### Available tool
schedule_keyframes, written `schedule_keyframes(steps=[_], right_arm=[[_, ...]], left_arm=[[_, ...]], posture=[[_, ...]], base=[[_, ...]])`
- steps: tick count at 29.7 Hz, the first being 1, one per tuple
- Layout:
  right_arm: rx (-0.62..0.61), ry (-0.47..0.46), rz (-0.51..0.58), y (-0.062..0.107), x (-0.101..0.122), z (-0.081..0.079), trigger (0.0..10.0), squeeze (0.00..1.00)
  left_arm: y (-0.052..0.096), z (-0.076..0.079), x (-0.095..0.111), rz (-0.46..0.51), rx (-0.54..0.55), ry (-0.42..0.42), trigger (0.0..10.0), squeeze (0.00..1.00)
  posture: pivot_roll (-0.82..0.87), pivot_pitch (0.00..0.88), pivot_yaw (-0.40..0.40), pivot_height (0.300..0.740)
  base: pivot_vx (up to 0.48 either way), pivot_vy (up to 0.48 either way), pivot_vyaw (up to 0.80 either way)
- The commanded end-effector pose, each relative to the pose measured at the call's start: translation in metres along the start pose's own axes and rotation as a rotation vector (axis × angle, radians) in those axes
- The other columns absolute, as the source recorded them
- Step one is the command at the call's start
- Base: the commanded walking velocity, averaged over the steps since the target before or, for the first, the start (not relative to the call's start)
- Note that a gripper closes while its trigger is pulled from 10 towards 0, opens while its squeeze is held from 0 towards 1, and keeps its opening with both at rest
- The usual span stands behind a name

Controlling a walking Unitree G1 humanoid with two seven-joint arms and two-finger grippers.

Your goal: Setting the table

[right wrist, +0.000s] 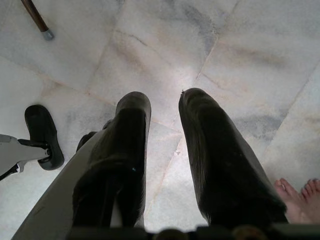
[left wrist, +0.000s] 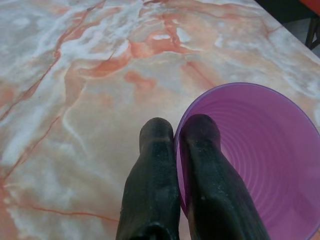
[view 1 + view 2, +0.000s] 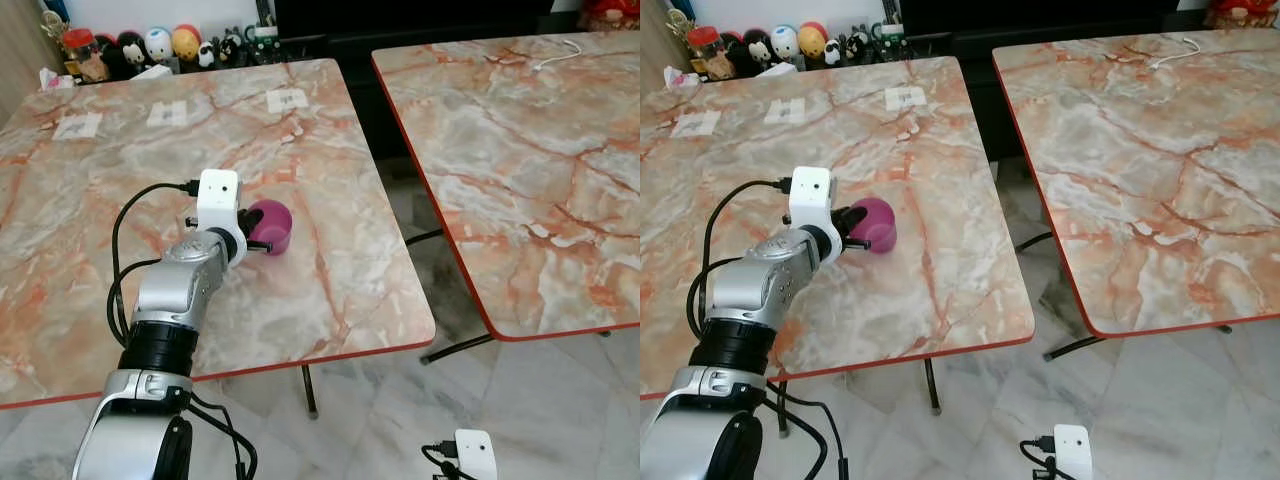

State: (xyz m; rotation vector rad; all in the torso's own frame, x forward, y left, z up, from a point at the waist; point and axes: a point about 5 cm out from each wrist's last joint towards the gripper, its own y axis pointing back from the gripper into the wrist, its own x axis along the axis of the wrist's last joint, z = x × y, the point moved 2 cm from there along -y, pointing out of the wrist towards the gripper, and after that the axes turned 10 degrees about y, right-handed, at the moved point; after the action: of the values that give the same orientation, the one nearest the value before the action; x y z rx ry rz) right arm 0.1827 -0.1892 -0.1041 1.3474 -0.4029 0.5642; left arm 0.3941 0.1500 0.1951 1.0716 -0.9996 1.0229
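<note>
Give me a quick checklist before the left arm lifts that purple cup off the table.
1. Left tool closed on the cup rim, one finger inside, one outside: ok.
2. Cup's base resting on the table or already raised: cannot tell.
3. Cup clear of the table edge, well inside the top: ok.
4. Nothing on the table beside the cup that it could hit; paper labels lie far back: ok.
5. Cup holds nothing that could spill: ok, as far as its inside shows.
6. Right tool out of the way, hanging open over the floor: ok, but a person's toes are close by.
</note>
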Motion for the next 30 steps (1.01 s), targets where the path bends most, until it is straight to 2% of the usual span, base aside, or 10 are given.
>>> schedule_keyframes(steps=[1, 7, 8, 12, 19, 20, 21, 24, 27, 30], right_arm=[[0.003, -0.015, -0.018, 0.001, -0.006, -0.002, 10.0, 0.00], [0.005, -0.011, -0.019, 0.001, -0.006, -0.002, 10.0, 0.00], [0.005, -0.010, -0.019, 0.001, -0.007, -0.002, 10.0, 0.00], [0.005, -0.004, -0.021, 0.002, -0.007, -0.002, 10.0, 0.00], [0.012, 0.012, -0.021, 0.001, -0.007, 0.000, 10.0, 0.00], [0.012, 0.017, -0.020, 0.001, -0.007, 0.001, 10.0, 0.00], [0.011, 0.020, -0.020, 0.001, -0.007, 0.001, 10.0, 0.00], [0.011, 0.022, -0.020, 0.001, -0.007, 0.002, 10.0, 0.00], [0.013, 0.031, -0.019, 0.001, -0.006, 0.004, 10.0, 0.00], [0.013, 0.035, -0.019, 0.001, -0.006, 0.004, 10.0, 0.00]], left_arm=[[0.003, 0.002, 0.003, 0.021, -0.018, -0.005, 0.0, 0.00], [0.012, -0.003, 0.005, 0.108, -0.003, 0.002, 0.0, 0.00], [0.021, -0.016, 0.013, 0.208, 0.052, -0.015, 0.0, 0.00], [0.045, -0.040, 0.027, 0.377, 0.146, -0.028, 0.0, 0.00], [0.085, -0.074, 0.026, 0.505, 0.274, -0.063, 0.0, 0.00], [0.099, -0.083, 0.020, 0.518, 0.288, -0.100, 4.0, 0.00], [0.106, -0.086, 0.016, 0.514, 0.285, -0.131, 9.5, 0.00], [0.110, -0.088, 0.013, 0.510, 0.281, -0.151, 9.5, 0.00], [0.128, -0.096, -0.004, 0.485, 0.272, -0.219, 10.0, 0.00], [0.134, -0.100, -0.013, 0.481, 0.291, -0.196, 10.0, 0.00]], posture=[[-0.04, 0.120, 0.057, 0.740], [-0.05, 0.117, 0.059, 0.740], [-0.05, 0.117, 0.058, 0.740], [-0.04, 0.118, 0.055, 0.740], [-0.03, 0.118, 0.045, 0.740], [-0.03, 0.116, 0.042, 0.740], [-0.02, 0.117, 0.040, 0.740], [-0.02, 0.115, 0.039, 0.740], [-0.02, 0.101, 0.036, 0.740], [-0.02, 0.096, 0.032, 0.740]], base=[[0.000, 0.000, 0.00], [0.000, 0.000, 0.00], [0.000, 0.000, 0.00], [0.000, 0.000, 0.00], [0.000, 0.000, 0.00], [0.000, 0.000, 0.00], [0.000, 0.000, 0.00], [0.000, 0.000, 0.00], [0.000, 0.000, 0.00], [0.000, 0.000, 0.00]])
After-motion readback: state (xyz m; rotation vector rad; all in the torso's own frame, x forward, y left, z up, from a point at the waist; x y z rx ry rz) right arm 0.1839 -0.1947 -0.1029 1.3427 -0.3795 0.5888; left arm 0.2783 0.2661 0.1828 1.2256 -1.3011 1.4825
